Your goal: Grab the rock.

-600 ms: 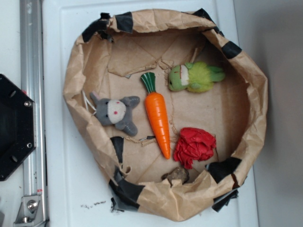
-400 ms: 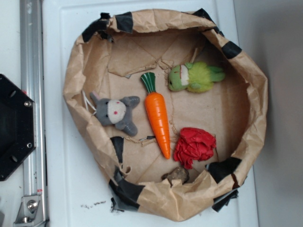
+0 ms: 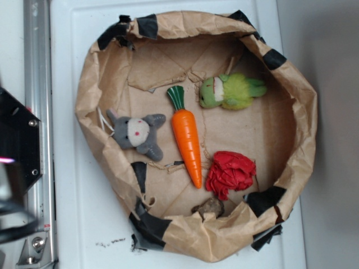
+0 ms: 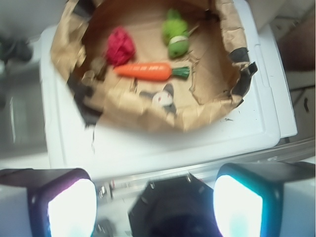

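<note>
Wrist view shows the hand (image 4: 155, 197) with its two glowing fingertips (image 4: 71, 206) spread wide and nothing between them, hanging high above the near edge of the white desk (image 4: 148, 150). Well ahead of it sits one brown paper nest (image 4: 217, 106), its crumpled walls taped up with black strips, likely so that the loose things inside cannot roll off the desk. Five things lie in it, one of each: the rock (image 3: 210, 207), a red wrinkly ball (image 3: 230, 172), a carrot (image 3: 187, 138), a grey plush animal (image 3: 136, 133) and a green plush animal (image 3: 230, 91). From the hand, the rock is far ahead and to the left, just left of the red ball. In the exterior view it is tucked against the paper wall and touching or nearly touching the ball. That corner looks tight, so the grasp will probably need a careful descent between wall and ball. The reach seems barely begun.
</note>
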`<state>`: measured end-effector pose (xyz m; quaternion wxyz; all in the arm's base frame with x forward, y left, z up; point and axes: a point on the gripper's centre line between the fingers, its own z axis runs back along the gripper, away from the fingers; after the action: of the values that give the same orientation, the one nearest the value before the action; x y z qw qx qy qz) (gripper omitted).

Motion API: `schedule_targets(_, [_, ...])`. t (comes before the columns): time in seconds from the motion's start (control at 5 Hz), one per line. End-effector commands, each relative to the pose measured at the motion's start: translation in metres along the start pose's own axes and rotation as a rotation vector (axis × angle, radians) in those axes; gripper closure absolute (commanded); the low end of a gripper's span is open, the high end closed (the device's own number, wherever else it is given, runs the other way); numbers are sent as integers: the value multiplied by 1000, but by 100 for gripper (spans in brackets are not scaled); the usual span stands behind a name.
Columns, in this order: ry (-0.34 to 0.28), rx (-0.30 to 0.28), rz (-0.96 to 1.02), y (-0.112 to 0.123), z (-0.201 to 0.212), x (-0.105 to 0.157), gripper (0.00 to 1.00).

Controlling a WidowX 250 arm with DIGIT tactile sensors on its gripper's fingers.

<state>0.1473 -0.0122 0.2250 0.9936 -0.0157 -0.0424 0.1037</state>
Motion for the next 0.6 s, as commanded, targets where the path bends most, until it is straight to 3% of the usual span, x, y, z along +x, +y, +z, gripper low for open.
schedule_targets(0.0, [47, -97, 409, -5, -51, 56, 0])
schedule_targets(0.2, [61, -99, 580, -12, -82, 73, 0])
schedule_targets(0.4, [117, -111, 638, -25, -105, 83, 0])
